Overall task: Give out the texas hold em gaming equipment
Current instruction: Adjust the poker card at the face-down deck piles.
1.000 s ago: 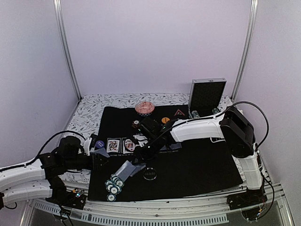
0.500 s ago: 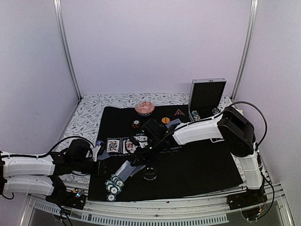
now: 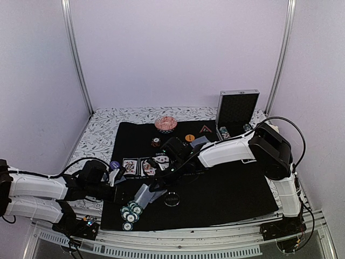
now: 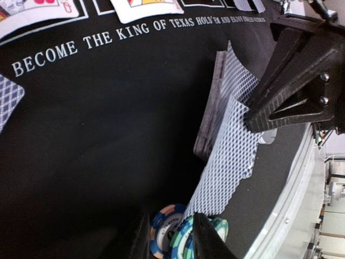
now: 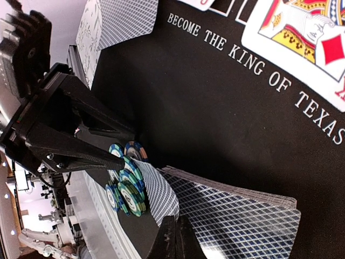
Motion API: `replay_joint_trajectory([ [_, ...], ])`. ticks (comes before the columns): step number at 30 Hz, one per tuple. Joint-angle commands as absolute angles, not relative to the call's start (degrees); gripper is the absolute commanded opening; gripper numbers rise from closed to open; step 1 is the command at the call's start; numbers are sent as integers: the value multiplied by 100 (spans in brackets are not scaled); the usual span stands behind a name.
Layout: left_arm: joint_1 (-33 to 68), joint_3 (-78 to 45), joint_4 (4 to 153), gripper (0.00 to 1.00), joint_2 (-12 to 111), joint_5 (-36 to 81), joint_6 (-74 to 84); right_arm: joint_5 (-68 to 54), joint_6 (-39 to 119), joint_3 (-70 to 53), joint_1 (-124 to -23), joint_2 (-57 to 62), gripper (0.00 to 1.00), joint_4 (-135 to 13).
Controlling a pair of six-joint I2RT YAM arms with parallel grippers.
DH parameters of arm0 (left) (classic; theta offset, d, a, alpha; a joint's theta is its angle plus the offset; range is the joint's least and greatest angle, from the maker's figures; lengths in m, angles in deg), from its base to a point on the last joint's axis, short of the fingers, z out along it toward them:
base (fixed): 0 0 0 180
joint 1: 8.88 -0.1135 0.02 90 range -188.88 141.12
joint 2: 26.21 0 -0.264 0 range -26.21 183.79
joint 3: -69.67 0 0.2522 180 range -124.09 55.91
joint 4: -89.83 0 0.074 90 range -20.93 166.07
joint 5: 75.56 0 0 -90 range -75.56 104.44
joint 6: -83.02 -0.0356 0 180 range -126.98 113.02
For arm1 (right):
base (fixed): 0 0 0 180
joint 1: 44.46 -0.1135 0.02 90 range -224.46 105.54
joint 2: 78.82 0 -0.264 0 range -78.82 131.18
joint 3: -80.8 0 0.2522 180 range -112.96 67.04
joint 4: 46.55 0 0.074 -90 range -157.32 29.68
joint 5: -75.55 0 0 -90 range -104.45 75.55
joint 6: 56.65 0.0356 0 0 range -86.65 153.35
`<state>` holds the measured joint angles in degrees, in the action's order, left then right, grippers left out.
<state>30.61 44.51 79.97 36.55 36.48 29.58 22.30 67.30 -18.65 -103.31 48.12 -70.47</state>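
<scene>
Left gripper (image 4: 173,237) has advanced to the chips (image 4: 168,229) by the desk's (image 3: 97,129) near edge, jaws half-parted, grip unclear. Right gripper (image 5: 173,237) clenches the deck's (image 5: 242,216) top card (image 4: 223,156), best peeled slowly, singly.

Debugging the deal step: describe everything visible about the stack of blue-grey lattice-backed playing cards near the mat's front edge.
The stack of blue-grey lattice-backed playing cards lies face down on the black mat, near its front edge, slightly fanned, grey layered edges showing. One top card juts off toward the striped teal poker chips, slightly bowed, overlapping the stack. The right gripper, fingers closed, sits at that card; whether it pinches it is unclear.
</scene>
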Motion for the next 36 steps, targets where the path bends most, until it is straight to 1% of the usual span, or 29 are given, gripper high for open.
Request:
replay_joint_trajectory([
  [1,3067,4412,7974,29,3422,3671,2747,2311,6808,-1826,-10313,4876,3,-6952],
  [6,3069,4098,7344,31,2829,3407,2545,2473,7083,-1565,-10270,4545,2,-6584],
  [9,3059,4082,7144,34,2357,3248,2553,2553,7363,-1204,-10180,4218,2,-6123],
  [11,3058,4101,7059,35,2105,3171,2561,2504,7448,-1063,-10145,4065,2,-6093],
  [16,3058,4098,7031,35,1883,3097,2636,2617,7724,-434,-9981,3766,2,-5453],
  [24,3059,3968,7075,36,2140,3170,2509,2880,7660,-458,-9687,3816,2,-5590],
  [31,3058,3960,7036,36,2088,3128,2476,3064,7487,-658,-9638,4196,2,-5903],
  [36,3058,3986,7053,36,2094,3123,2489,2958,7182,-1055,-9636,4447,2,-6536],
])
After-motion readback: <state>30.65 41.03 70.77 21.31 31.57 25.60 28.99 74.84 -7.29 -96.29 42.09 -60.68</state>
